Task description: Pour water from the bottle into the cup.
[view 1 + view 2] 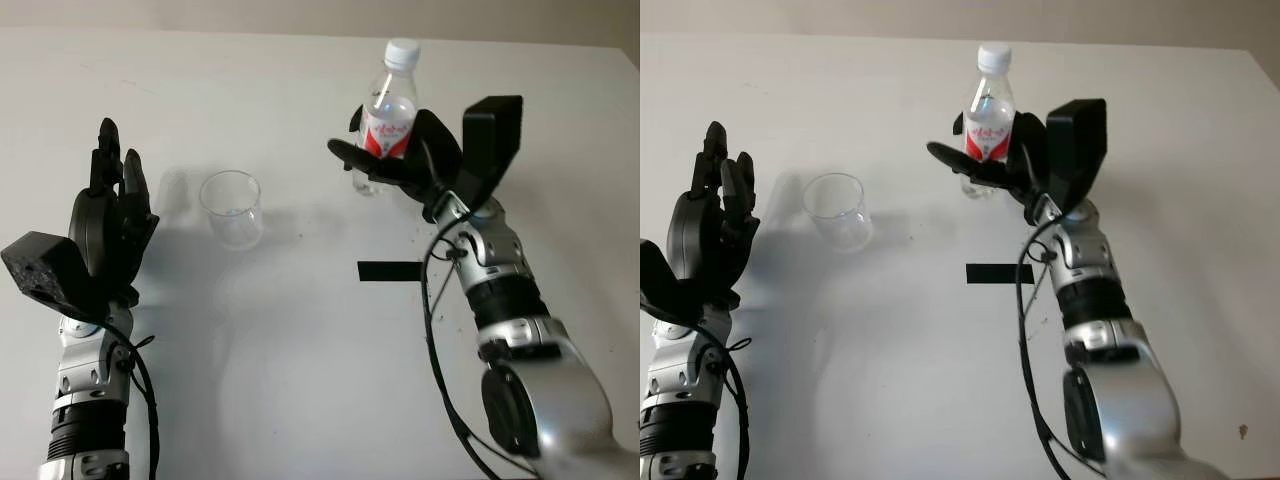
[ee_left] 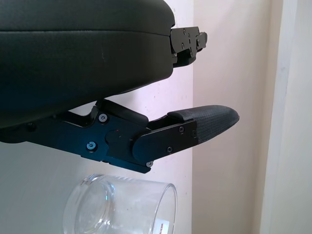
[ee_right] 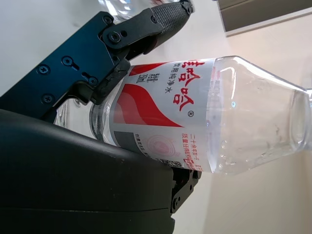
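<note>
Right of the cup (image 1: 232, 208), well apart from it, the bottle (image 1: 386, 118) is held upright at the table (image 1: 300, 380) with the right hand (image 1: 395, 160) clamped around its red-and-white label. Black fingers (image 3: 146, 27) wrap the label from one side while the palm shell presses the other (the right wrist view shows both in contact with the plastic). Its white cap is on, and the clear upper part rises above the fingers. Whether the base touches the table or sits just above it, I cannot tell.

Left of the cup, the left hand (image 1: 110, 225) is open, holding nothing, with its fingers pointing toward the far edge of the table. It is near the cup but not touching it; the left wrist view has the glassy rim just beside one fingertip (image 2: 214, 119).

Nearer the robot than the cup and to its right, a strip of black tape (image 1: 390, 271) lies flat on the table, just beside the right forearm. The cup itself is clear and upright.
</note>
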### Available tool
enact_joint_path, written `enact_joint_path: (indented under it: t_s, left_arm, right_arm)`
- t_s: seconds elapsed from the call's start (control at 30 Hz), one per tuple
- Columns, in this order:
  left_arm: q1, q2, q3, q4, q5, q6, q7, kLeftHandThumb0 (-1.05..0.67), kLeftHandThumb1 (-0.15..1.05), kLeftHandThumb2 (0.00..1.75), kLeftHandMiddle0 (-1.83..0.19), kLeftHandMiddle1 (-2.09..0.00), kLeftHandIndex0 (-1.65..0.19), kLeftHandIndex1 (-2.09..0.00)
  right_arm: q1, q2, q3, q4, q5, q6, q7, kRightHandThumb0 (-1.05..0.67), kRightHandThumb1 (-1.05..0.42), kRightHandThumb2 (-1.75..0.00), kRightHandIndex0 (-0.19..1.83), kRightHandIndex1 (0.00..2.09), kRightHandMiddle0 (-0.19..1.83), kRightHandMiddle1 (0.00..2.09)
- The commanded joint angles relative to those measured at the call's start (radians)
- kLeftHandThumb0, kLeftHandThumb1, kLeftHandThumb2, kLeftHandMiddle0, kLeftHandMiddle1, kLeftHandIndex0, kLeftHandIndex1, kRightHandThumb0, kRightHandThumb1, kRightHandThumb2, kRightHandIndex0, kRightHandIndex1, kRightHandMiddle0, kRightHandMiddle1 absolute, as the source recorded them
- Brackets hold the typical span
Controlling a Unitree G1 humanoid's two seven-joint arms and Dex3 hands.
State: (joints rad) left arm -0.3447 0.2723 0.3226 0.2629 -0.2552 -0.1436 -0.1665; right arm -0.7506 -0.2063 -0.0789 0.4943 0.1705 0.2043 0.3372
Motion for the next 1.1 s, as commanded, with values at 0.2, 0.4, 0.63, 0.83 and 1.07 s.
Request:
enact_joint_path:
  t_s: [0.2,0.4,0.63,0.83,1.07]
  left_arm:
    - [0.018,0.02,0.012,-0.012,-0.018,-0.002,-0.034,-0.7,1.05,0.72,0.14,-0.04,0.16,-0.03]
    - [0.017,0.024,0.018,-0.001,-0.022,-0.012,-0.045,-0.71,1.05,0.7,0.13,-0.05,0.16,-0.03]
    - [0.02,0.028,0.026,-0.012,-0.026,0.0,-0.052,-0.71,1.05,0.71,0.14,-0.05,0.18,-0.03]
    - [0.026,0.029,0.025,-0.029,-0.012,0.013,-0.029,-0.73,1.05,0.7,0.11,-0.06,0.15,-0.04]
    - [0.027,0.03,0.026,-0.028,-0.016,0.014,-0.033,-0.72,1.05,0.71,0.13,-0.05,0.17,-0.03]
  right_arm:
    - [0.126,-0.078,0.016,-0.243,-0.041,0.071,0.017,-0.18,-1.05,-0.3,1.32,2.09,1.01,2.09]
    - [0.198,-0.074,0.007,-0.378,-0.032,0.123,-0.005,-0.19,-1.05,-0.33,1.41,2.09,1.09,2.09]
    - [0.259,-0.037,-0.001,-0.456,0.009,0.193,-0.033,-0.19,-1.05,-0.37,1.42,2.09,1.14,2.09]
    - [0.291,-0.017,-0.019,-0.514,0.072,0.278,-0.047,-0.19,-1.05,-0.42,1.63,2.09,1.24,2.09]
    - [0.339,0.018,-0.032,-0.56,0.113,0.344,-0.089,-0.2,-1.05,-0.42,1.8,2.09,1.32,2.09]
